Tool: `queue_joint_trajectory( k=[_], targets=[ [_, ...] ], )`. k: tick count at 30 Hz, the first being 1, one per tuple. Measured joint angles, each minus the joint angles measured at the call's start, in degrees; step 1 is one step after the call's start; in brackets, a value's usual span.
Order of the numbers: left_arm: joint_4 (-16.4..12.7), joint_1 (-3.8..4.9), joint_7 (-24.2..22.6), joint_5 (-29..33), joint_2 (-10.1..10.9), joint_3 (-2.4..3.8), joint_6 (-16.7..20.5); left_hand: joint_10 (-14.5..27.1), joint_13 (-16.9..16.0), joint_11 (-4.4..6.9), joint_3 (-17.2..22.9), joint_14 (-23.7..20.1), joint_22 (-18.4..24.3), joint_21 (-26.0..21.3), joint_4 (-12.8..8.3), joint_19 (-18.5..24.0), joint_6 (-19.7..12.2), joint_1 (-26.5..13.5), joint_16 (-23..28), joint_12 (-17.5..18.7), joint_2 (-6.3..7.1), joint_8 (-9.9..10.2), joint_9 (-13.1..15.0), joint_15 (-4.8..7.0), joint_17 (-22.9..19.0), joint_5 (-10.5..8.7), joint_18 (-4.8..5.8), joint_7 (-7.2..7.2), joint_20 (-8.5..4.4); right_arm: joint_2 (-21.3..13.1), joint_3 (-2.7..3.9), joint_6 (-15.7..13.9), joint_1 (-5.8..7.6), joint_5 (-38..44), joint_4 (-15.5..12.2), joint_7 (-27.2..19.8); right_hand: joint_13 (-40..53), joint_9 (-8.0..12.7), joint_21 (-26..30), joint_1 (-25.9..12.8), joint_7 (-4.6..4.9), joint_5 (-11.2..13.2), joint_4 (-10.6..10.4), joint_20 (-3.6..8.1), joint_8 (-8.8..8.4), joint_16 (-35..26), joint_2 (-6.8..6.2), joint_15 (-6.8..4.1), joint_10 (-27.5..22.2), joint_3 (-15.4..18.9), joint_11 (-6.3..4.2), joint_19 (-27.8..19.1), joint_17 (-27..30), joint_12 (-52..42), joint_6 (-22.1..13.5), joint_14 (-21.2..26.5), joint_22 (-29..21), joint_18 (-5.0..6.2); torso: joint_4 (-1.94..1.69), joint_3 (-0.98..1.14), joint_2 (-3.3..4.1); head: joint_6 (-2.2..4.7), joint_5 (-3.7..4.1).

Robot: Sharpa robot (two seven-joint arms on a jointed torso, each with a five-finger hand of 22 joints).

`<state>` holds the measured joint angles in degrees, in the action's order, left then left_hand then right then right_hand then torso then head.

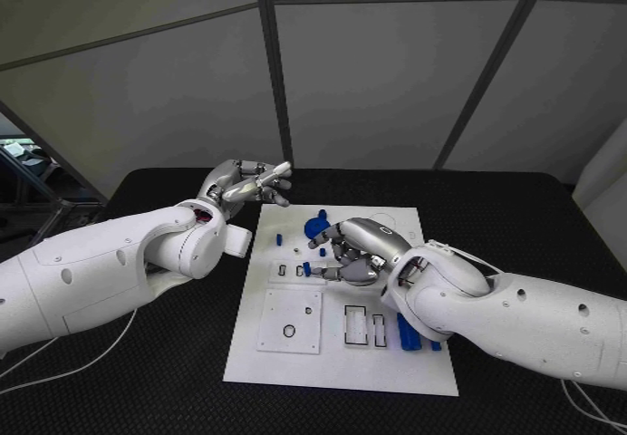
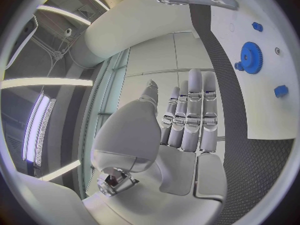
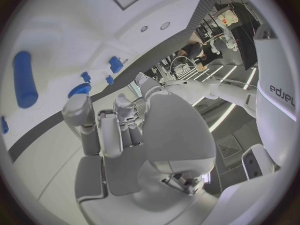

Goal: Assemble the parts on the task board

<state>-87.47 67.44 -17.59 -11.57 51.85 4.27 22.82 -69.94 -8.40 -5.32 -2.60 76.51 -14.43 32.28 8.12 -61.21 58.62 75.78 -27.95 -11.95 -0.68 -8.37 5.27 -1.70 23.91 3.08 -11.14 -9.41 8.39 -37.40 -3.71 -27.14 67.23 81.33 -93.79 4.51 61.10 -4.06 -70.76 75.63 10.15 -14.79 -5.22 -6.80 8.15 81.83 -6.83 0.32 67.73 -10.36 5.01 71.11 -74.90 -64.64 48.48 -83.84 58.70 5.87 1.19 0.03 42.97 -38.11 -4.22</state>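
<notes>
left hand: fingers spread, holding nothing | right hand: curled, grasp unclear | writing: unreadable

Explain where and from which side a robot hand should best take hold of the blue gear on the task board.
Grip the blue gear by its toothed rim, coming from above. It seems to lie flat on the task board, so its sides are the only graspable faces. The small knob beside it in the left wrist view may crowd that side, so pinch across the free edges.

White task board with black-outlined cutouts, on black table. Blue parts: blue gear, long blue piece. Silver left hand, silver right hand, white arms.
</notes>
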Motion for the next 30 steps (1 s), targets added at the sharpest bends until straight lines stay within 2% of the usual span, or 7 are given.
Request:
queue_joint_trajectory(
  k=[5,7,8,15,21,23,30],
  targets=[
    [0.76,0.00,5.22,-5.34,0.57,0.00,-1.11,-4.96,-7.55,2.55,-0.83,7.21,-17.66,18.08,-0.11,-10.07,2.39,0.00,-35.36,-9.30,0.00,-2.13,1.86,2.95,35.25,0.00,0.06,2.40,-3.34,-4.54,1.22,0.28,0.62,-7.08,-2.85,-5.54,-5.20,-0.35,7.11,2.13,-0.66,-1.72,0.63,0.38,1.85,-6.01,0.77,-0.05,-3.62,-0.62,-0.52,-6.05,6.55,4.74,2.52,0.05,-9.59,2.17,-0.01,-0.03,-0.53,0.07,-0.10],
    [0.71,0.01,8.79,-8.89,0.99,0.00,-2.34,-3.76,-13.38,3.44,-1.33,7.57,-29.76,28.22,0.39,-13.09,2.81,-0.82,-45.64,-15.72,-0.44,-3.28,3.31,3.32,46.22,0.25,6.27,2.88,-4.07,-6.80,2.02,0.86,0.94,-11.13,-3.70,-7.17,-8.72,-0.35,11.79,2.56,-0.91,-2.16,1.13,0.71,2.52,-10.65,1.20,-0.58,-5.12,-1.14,-0.72,-9.21,11.65,7.93,3.36,1.38,-15.34,3.13,0.00,-0.05,-0.80,0.08,-0.17],
    [0.63,0.01,10.38,-10.44,1.16,0.00,-2.97,-3.47,-15.36,3.54,-1.59,7.56,-33.17,30.89,0.65,-13.91,2.93,-1.49,-47.72,-17.98,-0.43,-3.72,3.82,3.32,48.54,0.25,6.22,3.01,-4.25,-7.66,2.30,1.13,1.09,-12.90,-3.92,-7.68,-11.08,-0.29,14.42,2.56,-0.99,-2.16,1.16,0.77,2.66,-13.25,1.20,-0.60,-6.47,-1.50,-0.82,-11.13,14.56,10.16,3.44,2.33,-18.69,3.66,0.02,-0.05,-0.92,0.08,-0.20],
    [-1.49,0.78,24.90,-23.32,1.61,0.01,-10.82,-3.51,-45.45,4.77,-3.42,7.54,-54.32,46.10,3.50,-20.05,1.97,-4.79,-54.15,-47.49,-1.47,-9.36,11.02,4.38,51.04,0.25,6.23,4.55,-5.23,-13.45,3.61,3.16,2.97,-25.75,-4.88,-10.04,-28.33,0.15,28.27,3.09,-0.86,-2.00,0.79,0.19,2.66,-45.01,0.67,-0.13,-8.03,-5.65,-0.72,-16.51,40.34,28.99,5.65,11.04,-29.78,4.41,0.08,-0.01,-1.97,-0.22,-0.28],
    [-3.15,2.13,35.80,-32.18,0.65,-0.02,-17.74,-2.77,-48.70,4.83,-4.74,7.34,-55.85,47.18,5.87,-21.72,0.12,-6.98,-54.15,-50.40,-2.30,-11.21,13.95,4.57,51.04,0.25,6.38,4.50,-5.42,-15.79,4.15,4.23,3.65,-32.94,-3.86,-11.23,-39.73,0.15,34.61,2.14,-0.78,-1.78,0.18,-0.68,1.59,-57.28,-0.27,0.63,-2.62,-8.36,-0.67,-16.60,45.39,41.84,8.60,10.20,-34.03,4.40,0.08,0.08,-2.87,-0.82,-0.21],
    [-3.40,2.73,39.45,-35.08,-0.27,-0.48,-19.93,-1.46,-47.67,4.69,-5.39,7.34,-53.75,45.88,6.52,-21.12,-0.78,-7.02,-54.15,-49.44,-2.34,-11.81,14.74,4.58,51.04,0.24,8.92,4.44,-5.71,-16.20,4.29,4.52,3.87,-34.89,-2.78,-11.65,-44.05,0.15,36.86,1.87,-0.84,-1.62,0.28,-0.87,0.70,-61.69,-0.55,0.71,-0.15,-9.04,-0.53,-15.62,47.40,46.88,9.50,8.69,-35.64,4.40,0.07,0.15,-3.12,-1.04,-0.21],
    [-2.93,5.08,48.26,-41.38,-3.76,-4.20,-23.98,0.84,-46.17,4.38,-7.06,7.34,-51.21,43.79,8.19,-20.11,-2.33,-8.03,-54.15,-47.71,-2.09,-12.40,16.43,4.58,51.04,0.24,5.78,4.09,-5.41,-16.26,4.40,5.06,4.29,-38.45,0.45,-12.78,-50.51,0.15,41.35,1.87,-0.57,-1.62,0.64,-1.39,-0.92,-69.50,-0.55,1.46,2.56,-9.70,0.16,-15.08,51.19,54.75,10.42,7.98,-38.72,4.39,-0.04,0.29,-3.76,-1.66,-0.35]
  ],
)
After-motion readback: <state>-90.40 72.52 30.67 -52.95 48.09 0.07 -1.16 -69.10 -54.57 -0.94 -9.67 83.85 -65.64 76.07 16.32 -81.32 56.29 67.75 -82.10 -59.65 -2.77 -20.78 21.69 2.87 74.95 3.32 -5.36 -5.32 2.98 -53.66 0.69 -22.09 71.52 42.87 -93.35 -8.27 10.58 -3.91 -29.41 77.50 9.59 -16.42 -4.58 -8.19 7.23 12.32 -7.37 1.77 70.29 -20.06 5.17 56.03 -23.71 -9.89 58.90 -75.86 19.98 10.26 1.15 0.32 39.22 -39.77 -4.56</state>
